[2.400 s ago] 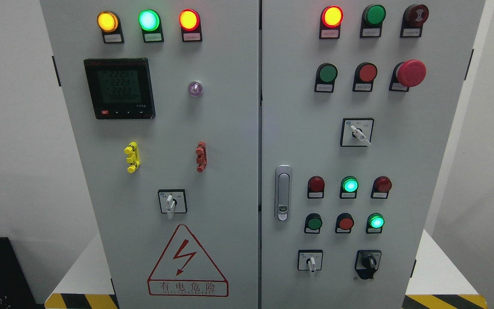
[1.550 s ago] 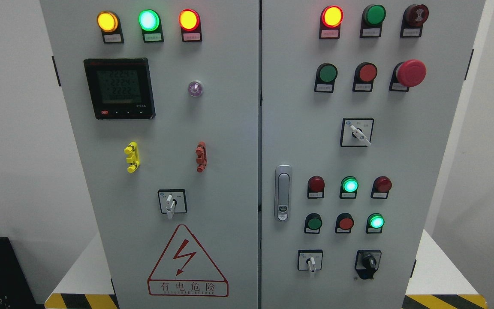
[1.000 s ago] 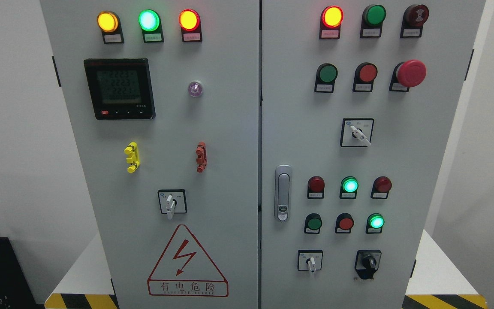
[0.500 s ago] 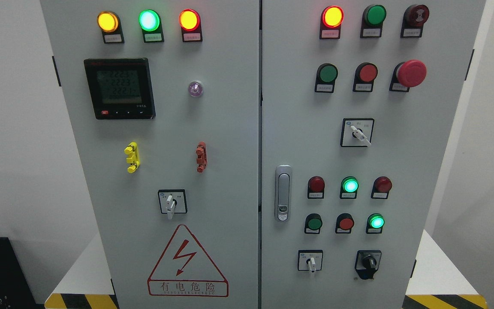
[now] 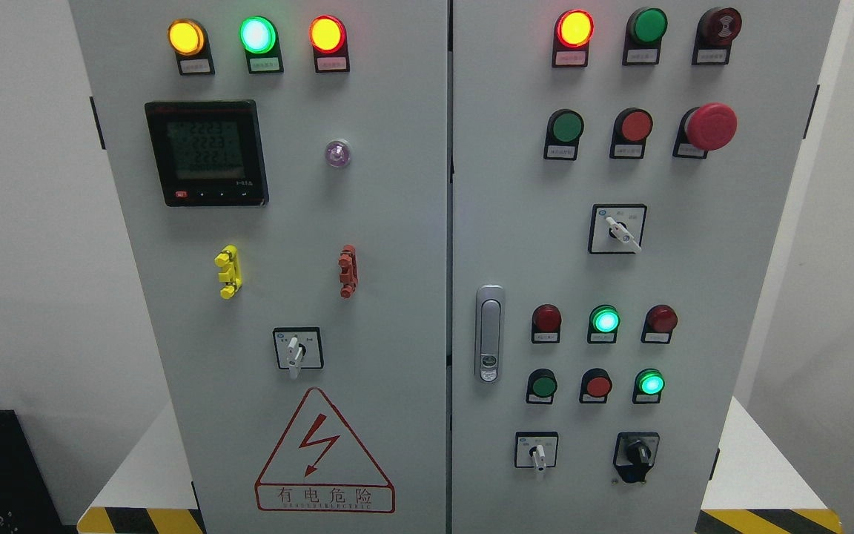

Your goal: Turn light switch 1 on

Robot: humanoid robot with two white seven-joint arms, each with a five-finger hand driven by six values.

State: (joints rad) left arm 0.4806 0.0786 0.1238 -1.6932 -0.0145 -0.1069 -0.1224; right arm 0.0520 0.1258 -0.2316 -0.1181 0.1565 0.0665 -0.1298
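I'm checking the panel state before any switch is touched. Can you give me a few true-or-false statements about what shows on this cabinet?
1. The top-left door shows yellow, green and red lamps, all lit. True.
2. The emergency stop button is green. False: it is red.
3. A robot hand is touching the left-door selector switch. False: no hand is in view.
4. The warning triangle sits below that switch. True.
5. The door handle is on the right door. True.

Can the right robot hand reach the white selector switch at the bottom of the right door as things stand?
Probably yes, though I cannot confirm it: neither robot hand is in view. The white selector switch sits low on the right door, and nothing covers it or stands in front of it.
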